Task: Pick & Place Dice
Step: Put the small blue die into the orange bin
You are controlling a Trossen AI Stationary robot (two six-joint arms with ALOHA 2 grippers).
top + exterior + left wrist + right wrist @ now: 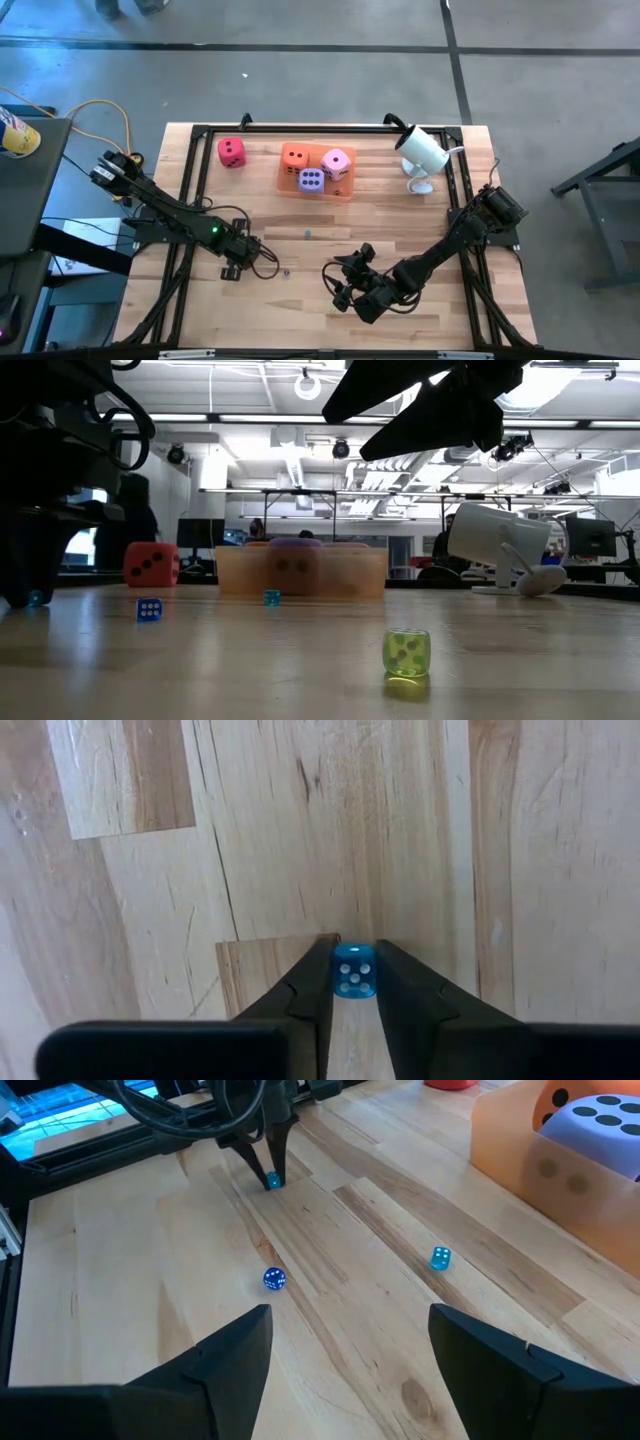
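Three big dice sit in the orange tray [345,190]; the red die [232,152] remains outside. Left hand [354,982] pinches a small blue die [354,969]; right hand [345,1342] waits open.

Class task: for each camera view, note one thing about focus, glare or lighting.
High view: evenly lit, table sharp. Low view: bright ceiling lights, arms in dark silhouette, green die near the lens soft, orange tray hazy. Left wrist view: the left tool frames a crisp blue die. Right wrist view: the right tool's fingers blurred.
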